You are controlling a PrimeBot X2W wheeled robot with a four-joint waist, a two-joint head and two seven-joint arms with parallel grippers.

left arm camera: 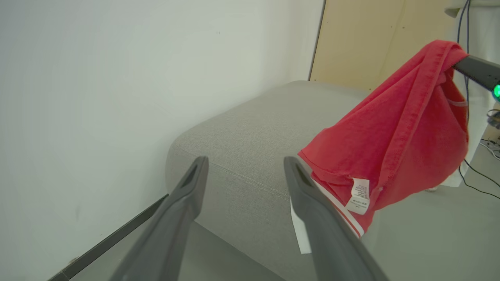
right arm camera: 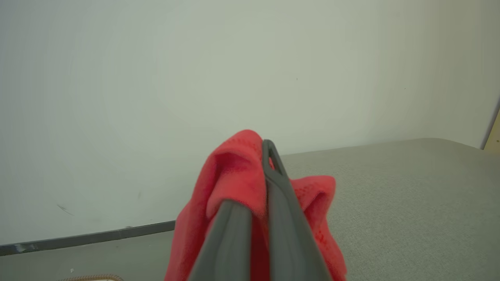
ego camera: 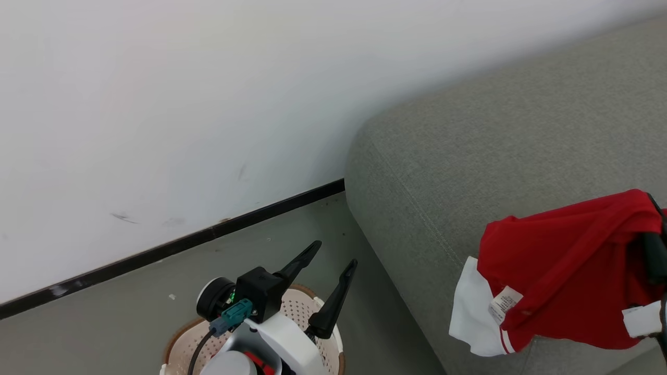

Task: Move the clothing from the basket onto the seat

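A red piece of clothing [ego camera: 573, 271] with white trim and a care label hangs bunched from my right gripper [ego camera: 654, 250], which is shut on it above the near edge of the grey seat [ego camera: 495, 156]. From the right wrist, its fingers [right arm camera: 273, 183] pinch the red fabric [right arm camera: 230, 171]. My left gripper [ego camera: 336, 255] stands open and empty over the cream basket [ego camera: 180, 338]. A bit of red [ego camera: 258, 360] shows in the basket under that arm. The left wrist view looks between the open left gripper [left arm camera: 245, 162] at the seat [left arm camera: 250, 128] and the hanging clothing [left arm camera: 394, 140].
A white wall [ego camera: 182, 104] with a black baseboard [ego camera: 208, 234] runs behind the basket and the seat. Grey floor [ego camera: 104, 323] lies between them. A pale wooden panel [left arm camera: 371, 35] and loose cables [left arm camera: 478, 175] sit beyond the seat's far end.
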